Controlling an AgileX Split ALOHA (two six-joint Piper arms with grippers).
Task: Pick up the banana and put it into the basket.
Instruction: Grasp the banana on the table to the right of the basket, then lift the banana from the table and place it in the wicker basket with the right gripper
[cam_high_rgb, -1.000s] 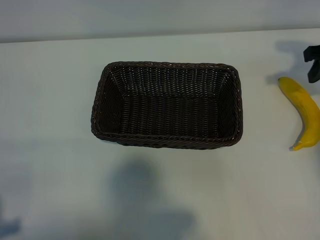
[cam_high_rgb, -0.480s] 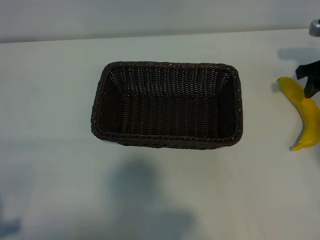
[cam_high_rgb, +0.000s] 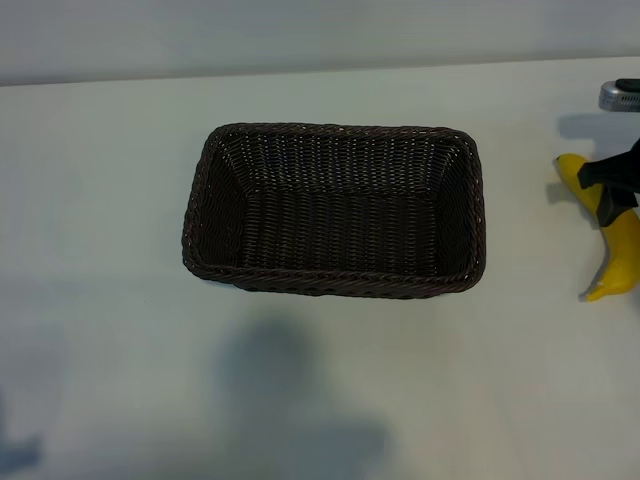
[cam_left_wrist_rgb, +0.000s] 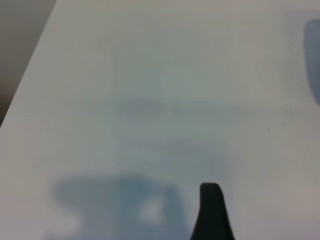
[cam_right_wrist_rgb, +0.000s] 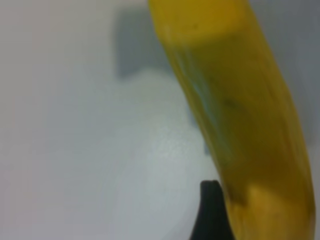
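- The curved, smooth bright-yellow banana (cam_high_rgb: 612, 235) lies on the white table (cam_high_rgb: 100, 200), well to the right of the rectangular dark-brown woven wicker basket (cam_high_rgb: 333, 283), which holds nothing.
- The right gripper (cam_high_rgb: 618, 185) hangs over the banana's upper part, on the side away from the basket, fingers apart and not clamped on anything; in the right wrist view one dark finger (cam_right_wrist_rgb: 210, 212) sits just beside the peel (cam_right_wrist_rgb: 235, 100).
- The left gripper (cam_left_wrist_rgb: 212, 215) is off to the basket's far left, fingers apart, holding nothing.
- Judged by look, the banana is light, fairly stiff but bruisable, with a slick rounded skin.
- A gentle grip across the thick middle, not the tapered stem end, seems least likely to slip or pivot.
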